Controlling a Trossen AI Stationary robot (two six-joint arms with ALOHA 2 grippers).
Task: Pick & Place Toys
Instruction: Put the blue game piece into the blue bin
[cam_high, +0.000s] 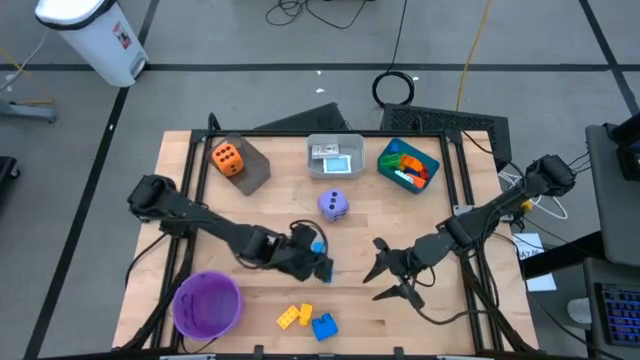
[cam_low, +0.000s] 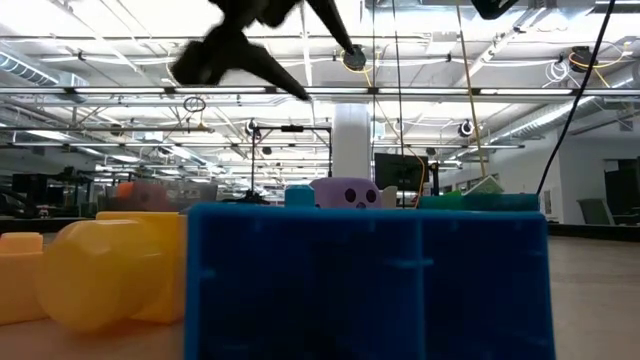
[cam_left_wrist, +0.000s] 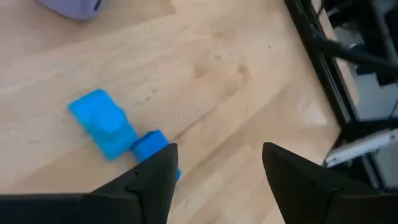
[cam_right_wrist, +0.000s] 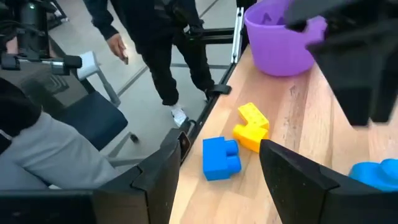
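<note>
A light blue brick (cam_left_wrist: 102, 124) lies flat on the wooden table (cam_high: 400, 215), near its middle. My left gripper (cam_left_wrist: 217, 149) hovers open above it, slanting down, and the brick sits just beside one fingertip (cam_left_wrist: 163, 158). My right gripper (cam_high: 378, 270) stands open to the right of it, pointing toward the table's left edge with nothing between its fingers. Past it, near the front edge, a blue brick (cam_right_wrist: 221, 157) and two yellow bricks (cam_right_wrist: 250, 126) lie on the table. A purple die (cam_high: 334, 205) sits mid-table, and an orange die (cam_high: 226, 157) rests on a grey bin.
A purple bowl (cam_high: 207, 303) stands at the front left. A grey bin (cam_high: 250, 170), a white bin (cam_high: 335, 155) and a teal bin (cam_high: 408, 165) holding bricks line the far edge. A person (cam_right_wrist: 161, 37) stands beyond the table's near-left corner.
</note>
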